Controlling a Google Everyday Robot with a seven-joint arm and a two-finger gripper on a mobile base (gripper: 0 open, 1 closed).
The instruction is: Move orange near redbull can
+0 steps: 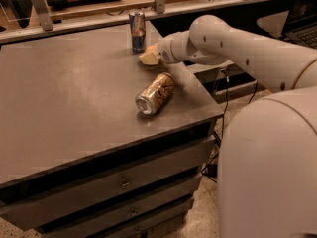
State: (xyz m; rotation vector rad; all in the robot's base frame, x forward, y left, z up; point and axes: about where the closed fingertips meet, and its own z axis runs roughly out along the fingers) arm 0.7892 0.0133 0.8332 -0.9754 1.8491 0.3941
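**Orange.** The orange (146, 59) shows only as a small orange patch behind the pale yellow fingers at the very tip of the arm, low over the far right part of the surface (64, 93). It is just beside the redbull can (137, 31), on that can's right-front side. A narrow gap appears to separate them, but contact cannot be ruled out. Whether the fruit rests on the surface or hangs slightly above it cannot be determined.

**Pincer.** The pincer (152, 56) is at the same spot, directly against the orange, which sits at its leading end on the side facing the redbull can. Whether the pincer is clenched on the fruit or released cannot be determined. The placement is judged to suit the task: the fruit is presented next to the target can, and the arm (233, 48) reaches in from the right so that it does not sweep across the can.

**Surroundings.** The redbull can stands upright near the rear edge. A wider gold-brown can (155, 93) lies on its side nearer the front, well apart from the orange and below the arm. It is judged to be outside the working path.
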